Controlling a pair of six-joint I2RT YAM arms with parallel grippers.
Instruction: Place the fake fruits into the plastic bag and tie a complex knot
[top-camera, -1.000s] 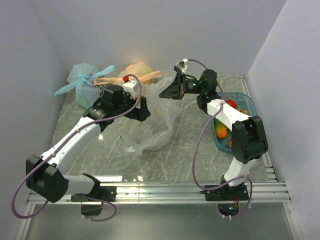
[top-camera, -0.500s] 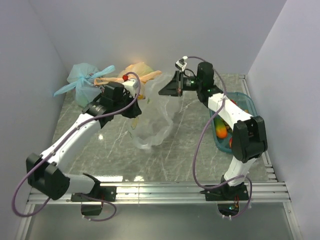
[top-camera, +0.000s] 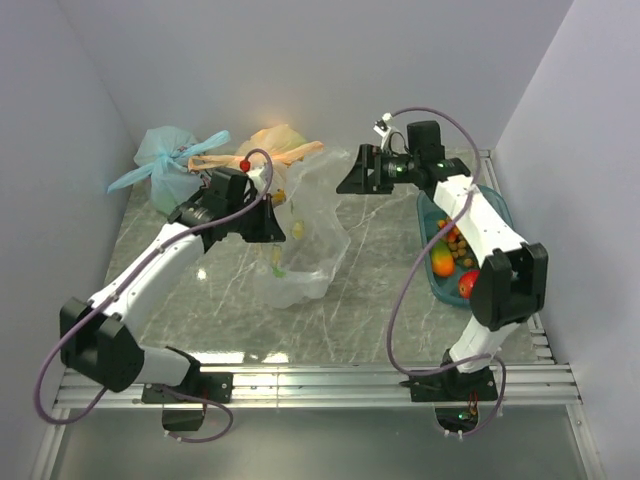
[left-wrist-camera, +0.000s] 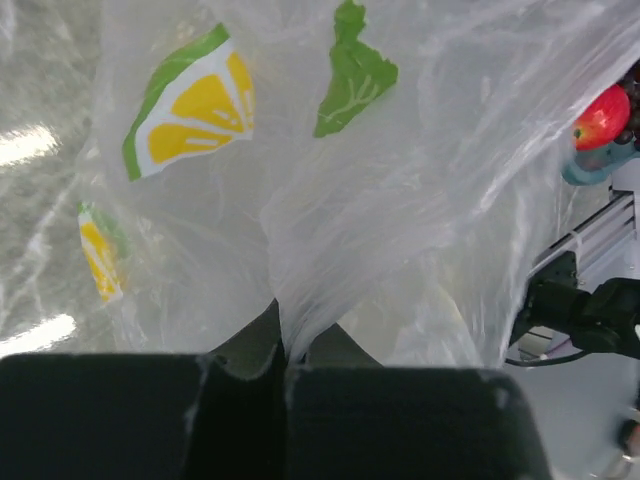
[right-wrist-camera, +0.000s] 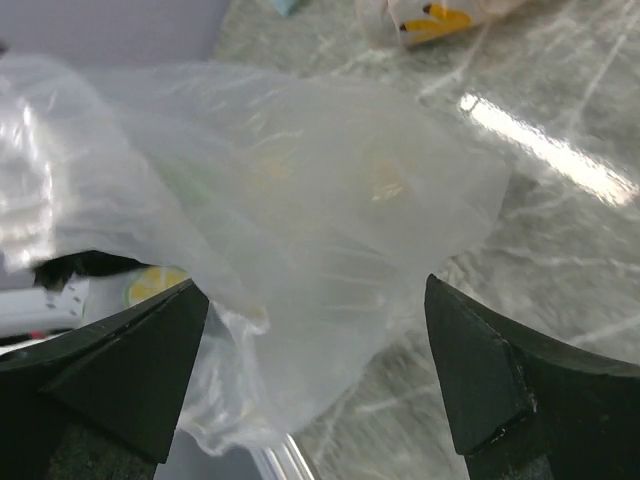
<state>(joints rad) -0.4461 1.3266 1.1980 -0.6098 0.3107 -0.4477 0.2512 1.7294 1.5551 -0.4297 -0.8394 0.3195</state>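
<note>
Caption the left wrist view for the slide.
Left fingers pinch a bunched fold of the plastic bag, its lemon-slice prints visible.

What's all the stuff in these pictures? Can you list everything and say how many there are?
clear bag: one, see-through with lemon and leaf pictures, middle of the table
blue bag: one, light blue, tied, back left corner
orange bag: one, orange-yellow, at the back beside the blue bag
tray: one, teal, right side of the table
toy fruits: several, too bunched to count; orange, red and small dark ones, all in the tray
table: one, grey marble pattern
left gripper: one, black, pinching the clear bag
right gripper: one, black, open, at the clear bag's upper edge
</note>
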